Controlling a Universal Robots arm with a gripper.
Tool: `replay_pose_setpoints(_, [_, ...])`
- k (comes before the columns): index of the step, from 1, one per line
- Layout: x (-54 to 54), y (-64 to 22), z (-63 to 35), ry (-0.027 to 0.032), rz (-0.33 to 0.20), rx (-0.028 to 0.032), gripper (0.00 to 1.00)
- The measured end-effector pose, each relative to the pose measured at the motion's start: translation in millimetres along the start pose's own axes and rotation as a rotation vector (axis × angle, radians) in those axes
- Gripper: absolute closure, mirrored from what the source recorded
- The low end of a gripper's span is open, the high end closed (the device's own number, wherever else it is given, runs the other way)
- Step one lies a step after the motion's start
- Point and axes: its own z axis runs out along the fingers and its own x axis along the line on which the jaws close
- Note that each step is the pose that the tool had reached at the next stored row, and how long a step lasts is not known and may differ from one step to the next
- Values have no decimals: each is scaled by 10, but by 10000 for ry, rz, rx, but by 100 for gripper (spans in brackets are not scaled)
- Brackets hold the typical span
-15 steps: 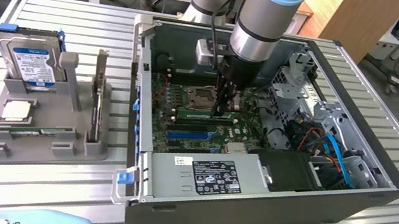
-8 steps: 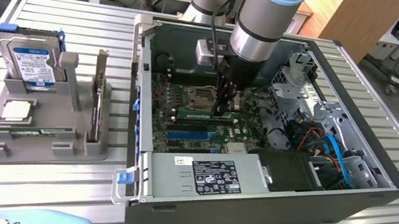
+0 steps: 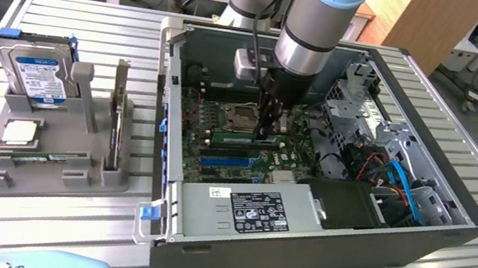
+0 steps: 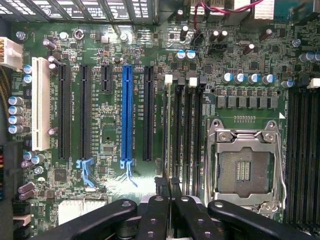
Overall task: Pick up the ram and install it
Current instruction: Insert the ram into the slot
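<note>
My gripper (image 3: 263, 136) reaches down into the open computer case (image 3: 296, 258), over the memory slots (image 4: 186, 130) beside the empty processor socket (image 4: 243, 167). The fingers (image 4: 156, 210) are drawn close together on the ram, a thin board seen edge-on (image 4: 165, 135). The ram runs away from the fingertips, in line with the slot nearest the expansion slots. In the exterior view a short green strip of the ram (image 3: 236, 137) shows beside the gripper, low against the motherboard. How deep it sits in the slot is hidden.
The long blue expansion slot (image 4: 127, 115) lies parallel, a little aside. Drive cage and cables (image 3: 387, 172) crowd the case's right in the exterior view. On the table's left, a grey stand (image 3: 54, 148) holds a hard drive (image 3: 37, 73), an upright card (image 3: 116, 111) and a small green board (image 3: 43, 158).
</note>
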Motion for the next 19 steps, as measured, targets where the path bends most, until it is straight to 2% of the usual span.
replay_pose_setpoints(10, [0, 1, 11, 1, 0, 2, 89])
replay_pose_setpoints(11, [0, 1, 11, 0, 1, 2, 88])
replay_pose_setpoints(12, [0, 1, 11, 0, 1, 2, 82])
replay_pose_setpoints(14, [0, 1, 11, 0, 0, 2, 82])
replay_pose_setpoints(15, [0, 0, 11, 1, 1, 2, 75])
replay_pose_setpoints(19, [0, 1, 11, 0, 1, 1, 75])
